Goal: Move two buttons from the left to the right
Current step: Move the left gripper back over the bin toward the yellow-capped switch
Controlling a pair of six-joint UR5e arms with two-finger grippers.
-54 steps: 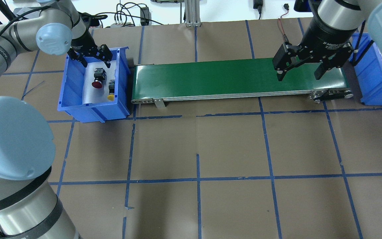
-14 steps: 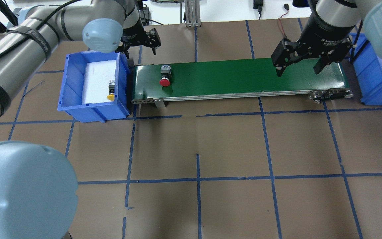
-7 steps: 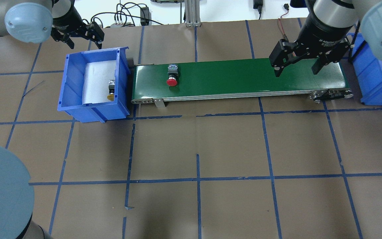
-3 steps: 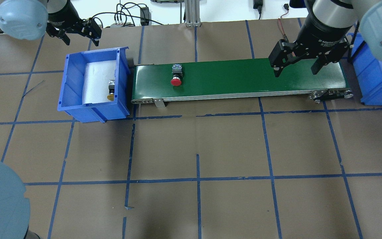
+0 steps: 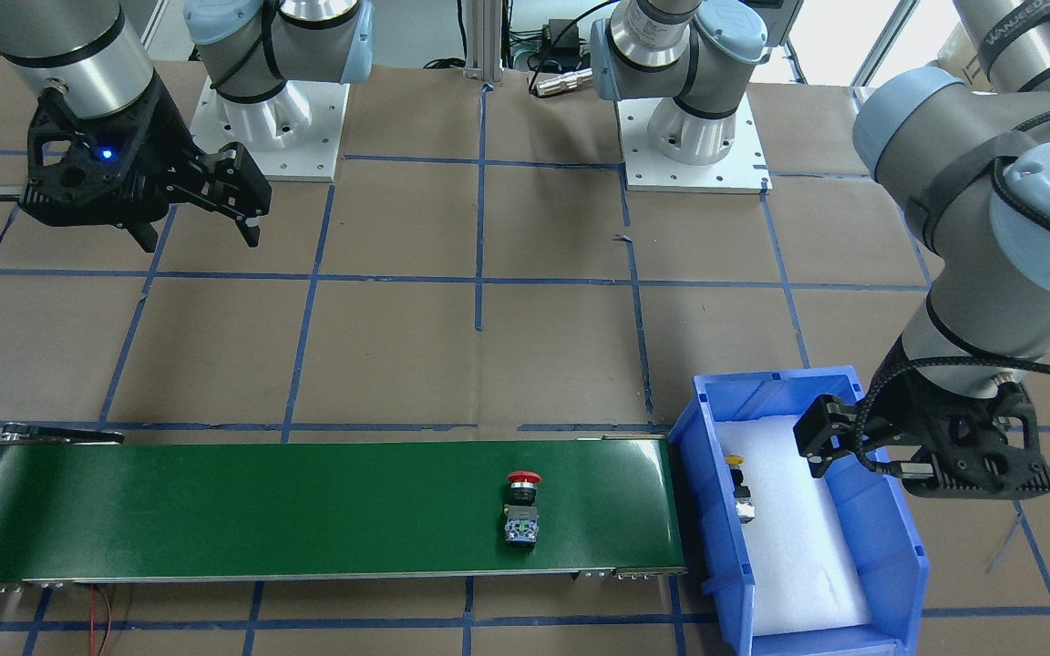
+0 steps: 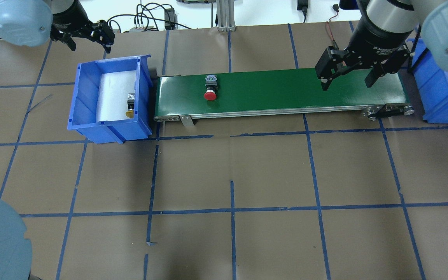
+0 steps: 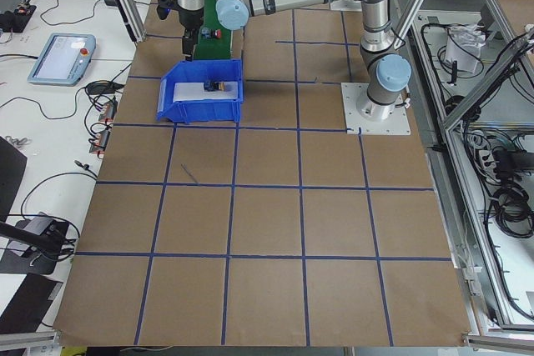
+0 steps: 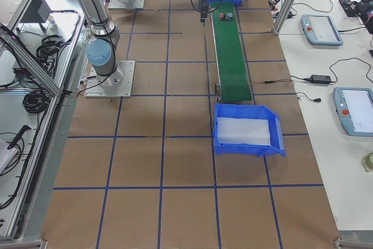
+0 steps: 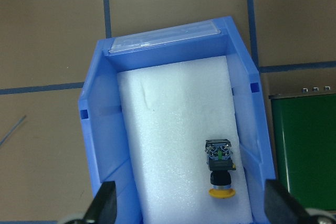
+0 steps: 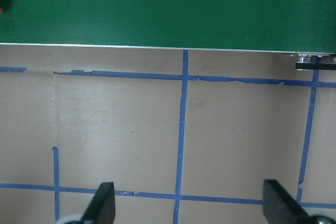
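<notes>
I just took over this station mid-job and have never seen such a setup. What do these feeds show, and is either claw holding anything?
A robot's left arm and right arm work at a table. Cameras: one over the robot's shoulders, one facing it, one at each table end, one on each wrist. A green belt runs between a left bin and a right bin. The red button lies on the belt; the yellow button lies in the left bin. The left claw hangs open above that bin, the right claw open near the belt's other end. Neither holds anything.
</notes>
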